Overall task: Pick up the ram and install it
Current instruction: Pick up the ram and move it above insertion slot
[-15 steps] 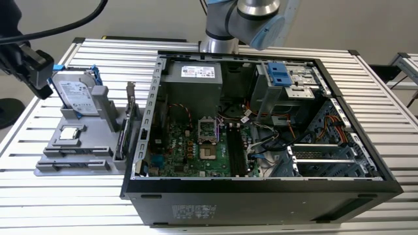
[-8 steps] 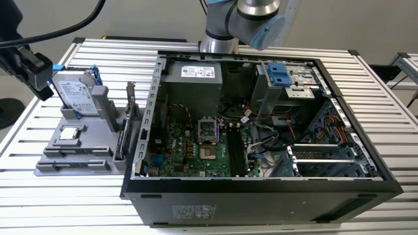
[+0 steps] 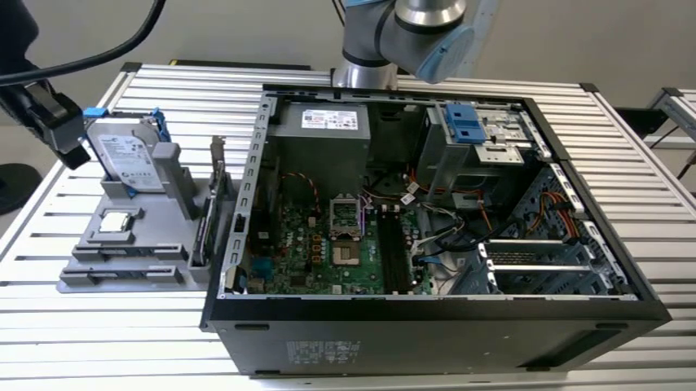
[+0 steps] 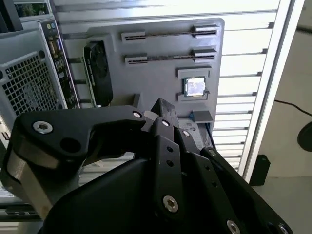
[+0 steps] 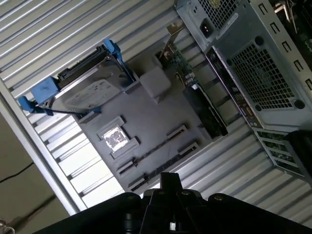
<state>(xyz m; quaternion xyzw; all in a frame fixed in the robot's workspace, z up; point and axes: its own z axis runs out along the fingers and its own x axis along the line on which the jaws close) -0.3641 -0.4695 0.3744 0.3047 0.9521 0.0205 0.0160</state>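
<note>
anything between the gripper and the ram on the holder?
Nothing visible. In the first wrist view the gripper hangs above the grey holder, with only bare holder between it and the ram lying in its slot. The hard drive stands at the holder's far end, apart.

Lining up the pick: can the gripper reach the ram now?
Probably yes: the ram sits exposed in a slot of the holder, nothing over it, and the gripper is close by.

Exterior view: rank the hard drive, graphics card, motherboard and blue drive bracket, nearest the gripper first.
1. hard drive, beside the gripper, exterior view's left.
2. graphics card, standing just outside the case.
3. motherboard, inside the case.
4. blue drive bracket, exterior view's right.
</note>
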